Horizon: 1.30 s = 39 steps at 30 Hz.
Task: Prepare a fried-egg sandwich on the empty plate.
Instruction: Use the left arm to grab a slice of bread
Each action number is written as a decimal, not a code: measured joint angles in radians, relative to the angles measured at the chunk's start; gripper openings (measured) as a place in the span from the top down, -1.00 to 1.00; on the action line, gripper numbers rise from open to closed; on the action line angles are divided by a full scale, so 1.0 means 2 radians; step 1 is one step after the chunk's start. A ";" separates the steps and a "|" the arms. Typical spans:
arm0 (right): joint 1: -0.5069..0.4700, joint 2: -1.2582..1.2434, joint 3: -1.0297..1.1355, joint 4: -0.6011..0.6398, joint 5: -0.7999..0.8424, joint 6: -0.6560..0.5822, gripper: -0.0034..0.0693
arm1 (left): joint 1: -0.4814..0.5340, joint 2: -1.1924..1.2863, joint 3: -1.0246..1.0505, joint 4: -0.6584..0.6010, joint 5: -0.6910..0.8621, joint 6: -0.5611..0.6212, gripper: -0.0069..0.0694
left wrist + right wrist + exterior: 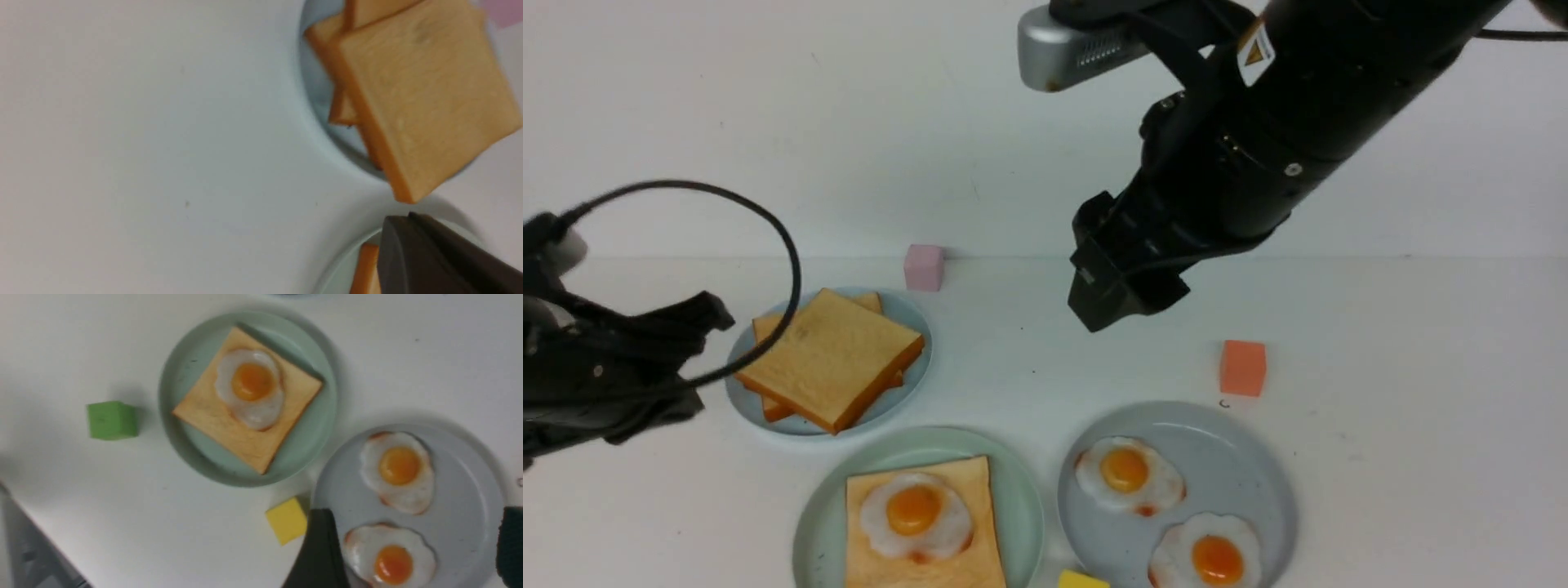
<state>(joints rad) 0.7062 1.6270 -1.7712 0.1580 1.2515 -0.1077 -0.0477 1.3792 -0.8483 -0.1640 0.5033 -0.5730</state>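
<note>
A white table under a plain white wall carried everything. At the bottom edge of the front view sat a yellow block [1082, 581], between two plates. Left of it, the mint-green plate [1021, 490] held one toast slice [923, 563] with a fried egg [915, 510] lying uncovered on top. Right of it, a grey-blue plate [1241, 457] held two more eggs [1127, 472]. In the right wrist view a green block [111, 419] stood apart from the mint-green plate. Farther back, mid-left, a light-blue plate [907, 314] carried stacked toast slices [833, 355], with the blurred left gripper [678, 359] beside it; I could not tell its opening. An orange block [1242, 367] stood mid-right and a pink block [924, 267] near the wall. The right gripper [1127, 298] hung high at upper centre, fingers spread wide and empty.
</note>
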 joint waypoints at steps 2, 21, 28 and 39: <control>0.000 -0.001 0.000 0.009 0.001 -0.005 -0.61 | 0.002 0.031 -0.015 -0.038 0.012 0.032 0.82; 0.000 -0.075 0.106 0.024 -0.013 -0.013 -0.61 | 0.002 0.226 -0.134 -0.157 -0.009 0.124 -0.41; 0.001 -0.077 0.106 0.032 -0.014 -0.013 -0.60 | 0.002 0.236 -0.135 -0.194 -0.030 0.173 0.01; 0.001 -0.077 0.106 0.035 -0.011 -0.013 -0.60 | 0.004 0.216 -0.137 -0.185 -0.007 0.177 0.66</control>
<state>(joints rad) 0.7074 1.4733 -1.5598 0.2279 1.2293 -0.1334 -0.0401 1.8117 -1.1232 -0.5335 0.4897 -0.2184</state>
